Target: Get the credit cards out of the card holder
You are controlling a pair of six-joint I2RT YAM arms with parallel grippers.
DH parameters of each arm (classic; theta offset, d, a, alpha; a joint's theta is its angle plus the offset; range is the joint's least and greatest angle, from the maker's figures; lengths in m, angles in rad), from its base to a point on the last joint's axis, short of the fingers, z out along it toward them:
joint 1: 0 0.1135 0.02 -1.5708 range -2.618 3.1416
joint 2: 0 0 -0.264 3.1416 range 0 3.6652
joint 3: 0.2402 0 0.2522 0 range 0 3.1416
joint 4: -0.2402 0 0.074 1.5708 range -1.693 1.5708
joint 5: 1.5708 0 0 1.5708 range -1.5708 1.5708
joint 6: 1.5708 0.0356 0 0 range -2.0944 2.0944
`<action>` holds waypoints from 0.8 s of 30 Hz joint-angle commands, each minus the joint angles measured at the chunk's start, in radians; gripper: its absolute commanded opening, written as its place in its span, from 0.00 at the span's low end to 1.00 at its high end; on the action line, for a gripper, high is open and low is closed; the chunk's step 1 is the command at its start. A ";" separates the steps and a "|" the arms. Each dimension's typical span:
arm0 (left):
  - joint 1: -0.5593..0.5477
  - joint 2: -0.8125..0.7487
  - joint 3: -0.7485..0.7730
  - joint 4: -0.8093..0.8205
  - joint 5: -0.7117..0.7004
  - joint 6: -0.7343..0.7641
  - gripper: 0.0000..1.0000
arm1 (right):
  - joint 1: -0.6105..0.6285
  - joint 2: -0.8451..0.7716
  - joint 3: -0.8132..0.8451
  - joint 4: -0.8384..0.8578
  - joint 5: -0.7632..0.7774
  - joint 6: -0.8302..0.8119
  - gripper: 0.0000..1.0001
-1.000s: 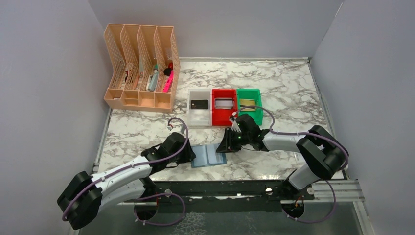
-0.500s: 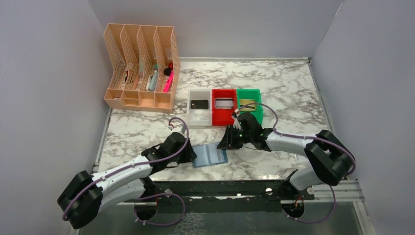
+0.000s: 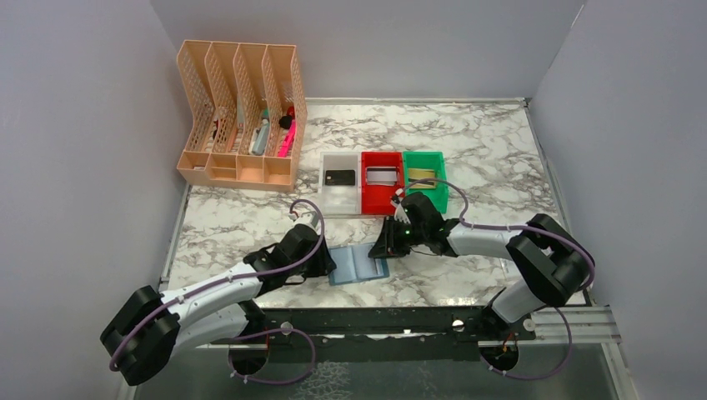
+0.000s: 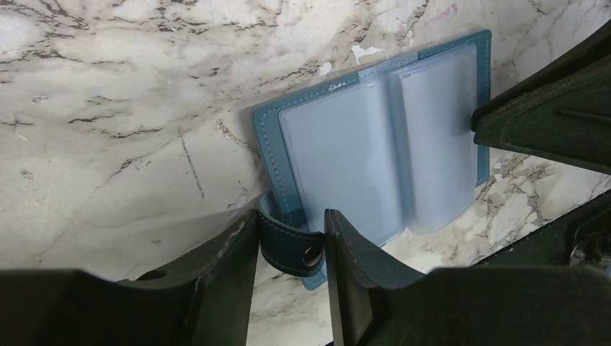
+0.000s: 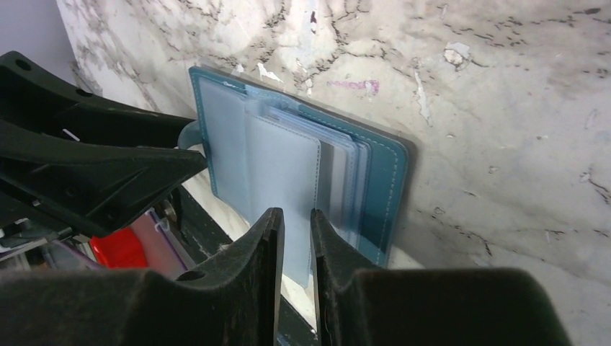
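Observation:
The blue card holder (image 3: pixel 357 265) lies open on the marble, clear pockets up, also in the left wrist view (image 4: pixel 375 158) and the right wrist view (image 5: pixel 288 166). My left gripper (image 3: pixel 328 262) (image 4: pixel 292 216) is shut on the holder's snap strap (image 4: pixel 292 249) at its left edge. My right gripper (image 3: pixel 385 246) (image 5: pixel 295 214) hangs low over the right edge, its jaws a narrow gap apart astride a clear pocket leaf (image 5: pixel 284 180). A black credit card (image 3: pixel 340 177), a silver one (image 3: pixel 382 175) and a gold one (image 3: pixel 422 174) lie in bins. Something greyish (image 5: pixel 333 169) shows through the pockets.
A white bin (image 3: pixel 338 198), a red bin (image 3: pixel 377 198) and a green bin (image 3: pixel 435 198) stand in a row just behind the holder. A peach mesh file rack (image 3: pixel 242 117) with pens stands at the back left. Grey walls close in on both sides.
The right gripper's jaws have narrowed over the holder's right edge, after a small shift right and back. The left gripper has stayed shut on the strap.

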 commanded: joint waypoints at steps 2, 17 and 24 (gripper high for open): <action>0.003 0.020 0.040 0.031 0.029 0.022 0.41 | 0.005 -0.026 0.002 0.046 -0.046 -0.007 0.23; 0.003 0.011 0.049 0.028 0.033 0.029 0.41 | 0.019 0.048 0.015 0.292 -0.258 0.083 0.25; 0.004 -0.032 0.048 0.001 0.015 0.029 0.41 | 0.071 0.138 0.078 0.287 -0.238 0.081 0.26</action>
